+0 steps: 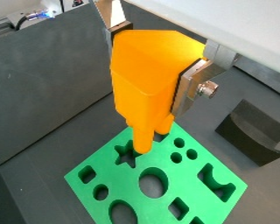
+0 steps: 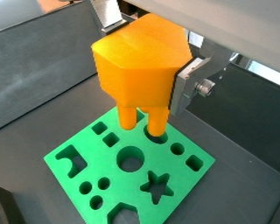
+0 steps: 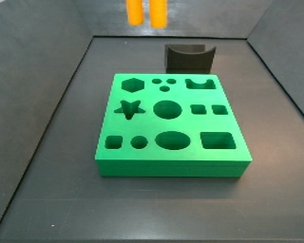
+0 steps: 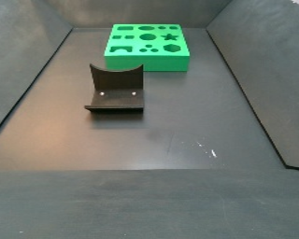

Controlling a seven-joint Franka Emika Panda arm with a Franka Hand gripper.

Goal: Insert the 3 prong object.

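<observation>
Two silver fingers of your gripper were clamped on the 3 prong object, holding its thick orange body with the prongs pointing down above the green board. In both wrist views the prongs hung over the board's cutouts, not yet seated. You could judge the piece rigid, light and rather smooth plastic, best gripped across its broad upper block. Nearby, the dark fixture stood apart on the tabletop.
</observation>
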